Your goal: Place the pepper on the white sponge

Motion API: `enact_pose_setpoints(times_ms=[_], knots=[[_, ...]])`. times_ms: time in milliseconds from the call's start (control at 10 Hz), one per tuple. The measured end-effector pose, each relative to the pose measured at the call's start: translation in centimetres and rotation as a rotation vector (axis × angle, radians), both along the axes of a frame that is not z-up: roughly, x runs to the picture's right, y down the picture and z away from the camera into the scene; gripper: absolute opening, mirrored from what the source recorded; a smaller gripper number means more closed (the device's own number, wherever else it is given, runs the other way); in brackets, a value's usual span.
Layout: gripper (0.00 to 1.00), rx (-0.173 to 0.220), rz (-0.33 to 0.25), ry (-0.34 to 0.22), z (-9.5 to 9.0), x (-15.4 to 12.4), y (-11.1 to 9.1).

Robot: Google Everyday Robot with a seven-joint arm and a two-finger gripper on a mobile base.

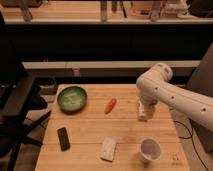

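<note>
The small orange-red pepper (110, 105) lies on the wooden table (90, 125), near the middle of its far half. The flat white sponge (108, 148) lies toward the front edge, straight in front of the pepper. My white arm comes in from the right, and its gripper (145, 106) hangs over the table's right side, to the right of the pepper and apart from it. The gripper is high above a white labelled tube (143, 115) and partly covers it.
A green bowl (72, 98) stands at the table's far left. A black rectangular object (63, 138) lies at the front left. A white cup (150, 149) stands at the front right. A dark chair (15, 107) stands left of the table.
</note>
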State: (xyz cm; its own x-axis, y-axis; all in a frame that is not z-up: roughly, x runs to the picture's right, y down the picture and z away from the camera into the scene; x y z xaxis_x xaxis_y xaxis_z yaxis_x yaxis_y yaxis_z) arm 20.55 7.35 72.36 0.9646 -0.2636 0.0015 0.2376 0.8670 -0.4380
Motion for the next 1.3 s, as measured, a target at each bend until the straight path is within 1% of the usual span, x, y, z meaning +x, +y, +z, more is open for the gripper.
enact_pose_setpoints(times_ms=[200, 300, 500, 900, 1100, 1300], knots=[[0.80, 0.009, -0.031, -0.013, 0.3, 0.0, 0.0], [0.80, 0.015, -0.055, -0.028, 0.7, -0.7, -0.1], [0.80, 0.027, -0.099, -0.061, 1.4, -3.0, -0.6], [0.80, 0.043, -0.156, -0.103, 2.3, -3.6, -0.8], [0.80, 0.045, -0.176, -0.131, 2.7, -4.9, -1.1], [0.80, 0.050, -0.209, -0.160, 3.2, -5.7, -1.4]])
